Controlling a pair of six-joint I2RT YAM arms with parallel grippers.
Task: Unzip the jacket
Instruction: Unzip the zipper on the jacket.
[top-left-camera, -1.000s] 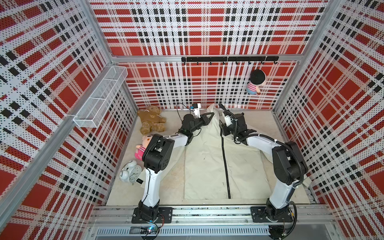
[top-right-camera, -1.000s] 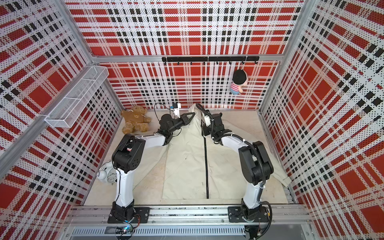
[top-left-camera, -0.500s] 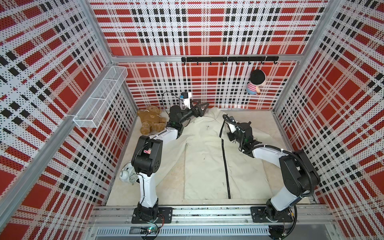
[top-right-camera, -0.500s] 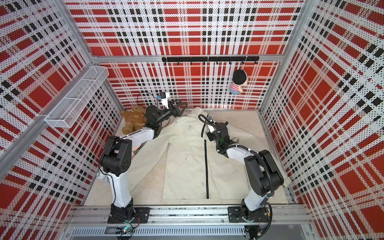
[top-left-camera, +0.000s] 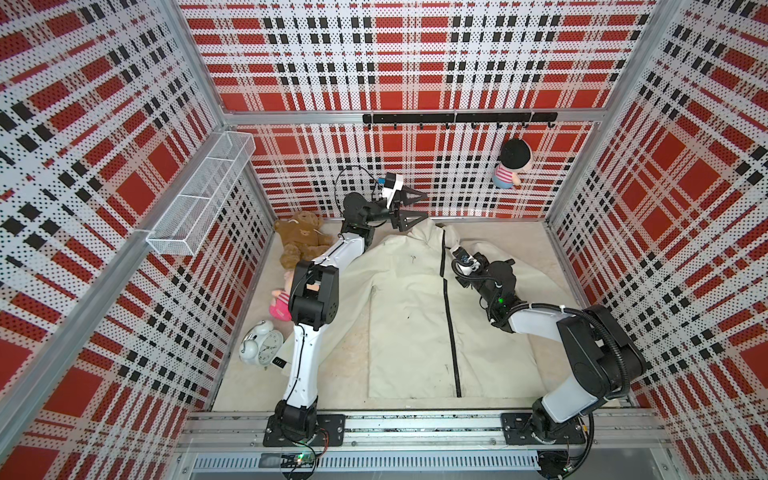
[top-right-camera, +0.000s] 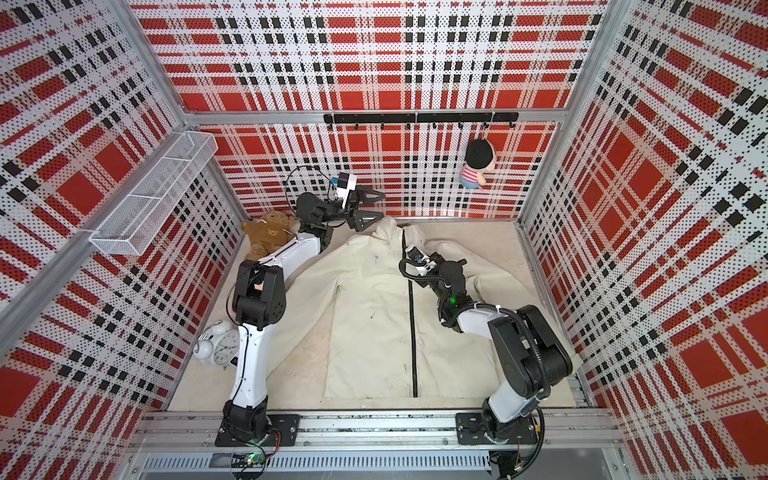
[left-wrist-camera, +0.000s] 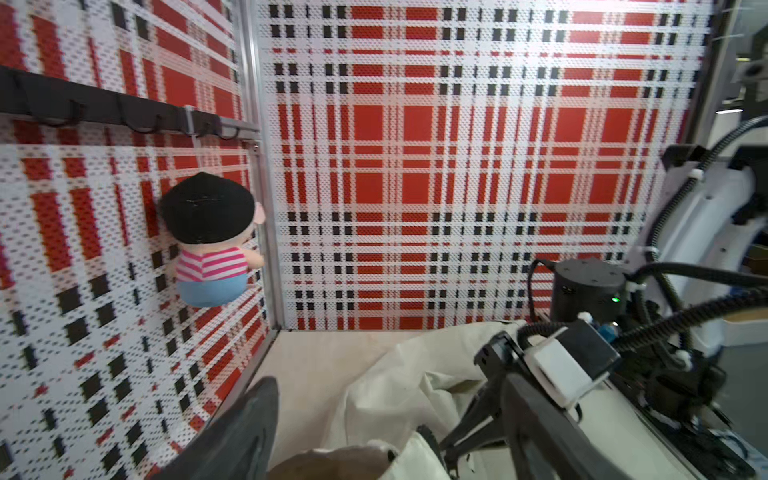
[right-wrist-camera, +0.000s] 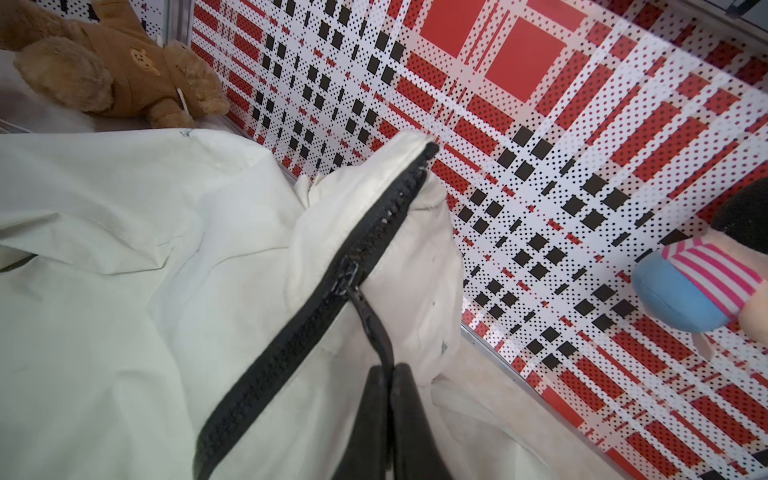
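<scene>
Right wrist — right gripper (right-wrist-camera: 387, 369) tight on zipper pull (right-wrist-camera: 366, 316) of jacket (right-wrist-camera: 124, 249).

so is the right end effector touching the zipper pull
Touching. The right wrist view shows the right end effector shut on the zipper pull, with the black tab pinched between its closed tips.

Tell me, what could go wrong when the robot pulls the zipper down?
The left gripper hangs open, clear of the collar, so the jacket might slide along and bunch up instead of unzipping. The right gripper pinches only the thin zipper pull by its tip, so it could slip out.
</scene>
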